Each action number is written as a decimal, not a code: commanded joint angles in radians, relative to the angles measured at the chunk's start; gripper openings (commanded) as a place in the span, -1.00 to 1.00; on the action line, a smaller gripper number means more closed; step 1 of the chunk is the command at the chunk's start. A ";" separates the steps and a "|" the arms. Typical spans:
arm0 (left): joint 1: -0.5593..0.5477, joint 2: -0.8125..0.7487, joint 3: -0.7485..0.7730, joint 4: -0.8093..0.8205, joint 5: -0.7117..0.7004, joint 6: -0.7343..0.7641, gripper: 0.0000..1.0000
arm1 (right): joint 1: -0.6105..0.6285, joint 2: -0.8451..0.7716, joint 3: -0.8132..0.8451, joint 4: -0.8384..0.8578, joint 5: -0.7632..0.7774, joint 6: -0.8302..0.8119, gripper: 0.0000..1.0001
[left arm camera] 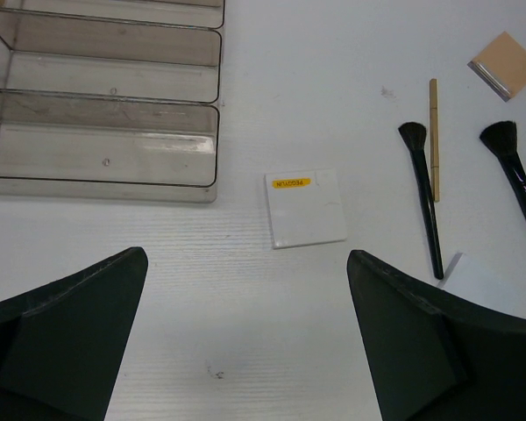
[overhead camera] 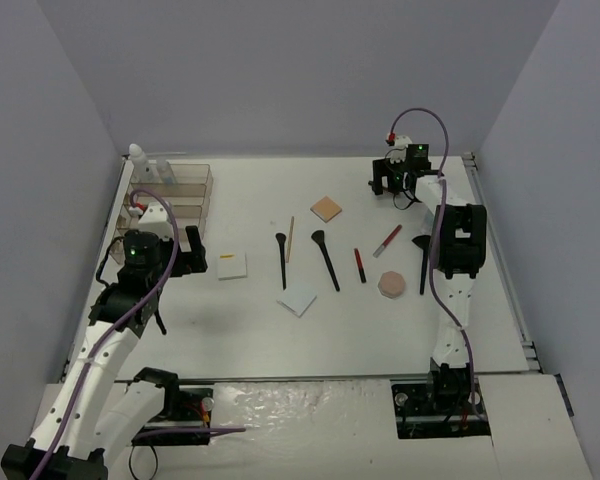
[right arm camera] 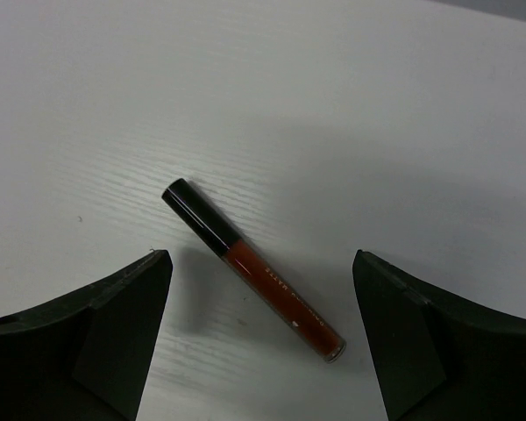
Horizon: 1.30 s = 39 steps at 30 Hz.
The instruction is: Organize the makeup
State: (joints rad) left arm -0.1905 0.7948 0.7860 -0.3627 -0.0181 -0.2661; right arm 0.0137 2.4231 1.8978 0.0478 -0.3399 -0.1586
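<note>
My left gripper is open and empty, high over the table just left of a white square pad with a yellow label. My right gripper is open at the far right, over a red lip tube with a black cap that lies on the table between its fingers, untouched. Mid-table lie two black brushes, a wooden stick, a tan square compact, a second white pad, two red tubes and a pink round compact.
The smoky clear tiered organizer stands at the far left, with white bottles at its back. A third black brush lies partly behind the right arm. Walls close the table on the left, back and right.
</note>
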 commanded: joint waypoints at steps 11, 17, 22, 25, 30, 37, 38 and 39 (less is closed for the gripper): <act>-0.003 0.000 0.047 0.018 -0.022 0.005 0.94 | 0.026 -0.094 -0.132 0.038 -0.045 0.016 -0.12; -0.001 -0.003 0.050 0.006 -0.033 0.003 0.94 | 0.098 -0.174 -0.248 0.034 0.095 0.017 -0.42; -0.001 0.000 0.047 0.012 -0.005 -0.001 0.94 | 0.149 -0.227 -0.334 0.037 0.174 0.035 -0.92; -0.002 0.001 0.044 0.027 0.042 -0.005 0.94 | 0.165 -0.273 -0.379 0.049 0.160 0.044 -1.00; -0.006 0.011 0.035 0.090 0.158 -0.040 0.94 | 0.210 -0.467 -0.505 0.113 0.109 0.073 -1.00; -0.037 0.048 0.067 0.250 0.377 -0.288 0.94 | 0.384 -0.828 -0.796 0.305 0.024 0.243 -1.00; -0.051 0.046 0.066 0.292 0.378 -0.321 0.93 | 0.413 -0.860 -0.822 0.331 0.024 0.258 -1.00; -0.068 0.045 0.068 0.326 0.377 -0.352 0.93 | 0.448 -0.894 -0.849 0.355 0.028 0.275 -1.00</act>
State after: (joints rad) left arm -0.2107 0.8458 0.7868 -0.2729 0.2488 -0.4384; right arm 0.3268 1.7344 1.1303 0.2042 -0.2580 -0.0010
